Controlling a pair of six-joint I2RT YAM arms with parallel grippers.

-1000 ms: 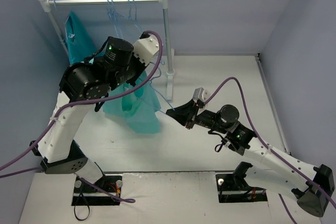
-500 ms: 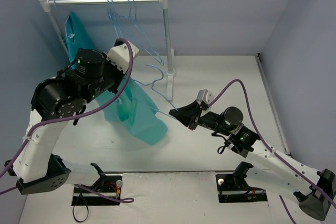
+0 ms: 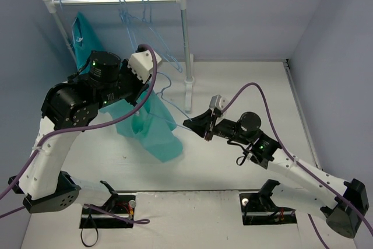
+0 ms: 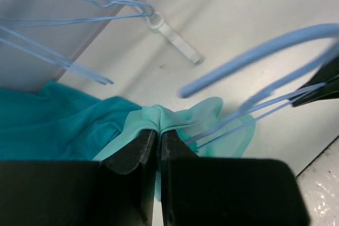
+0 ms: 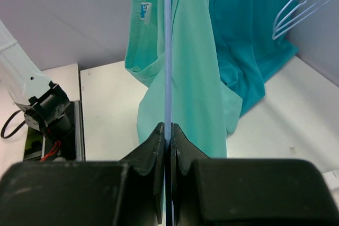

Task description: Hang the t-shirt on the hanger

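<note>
There are two pincers, the left pincer [image 4: 159, 136] and the right pincer [image 5: 167, 130]. One pale-blue hanger [image 5: 168, 51] sits in the right pincer and one mint t-shirt [image 5: 190, 78] in the left. Beyond the left pincer are one clothes rail [image 3: 105, 1], one darker turquoise garment [image 5: 249, 35], and several more hangers [image 3: 124, 16], too tangled to count.

Lighting bright, even, diffuse; faint soft shadows on the table [image 3: 204, 170]. Left wrist view: near hanger [image 4: 254, 55] hook blurred.
</note>
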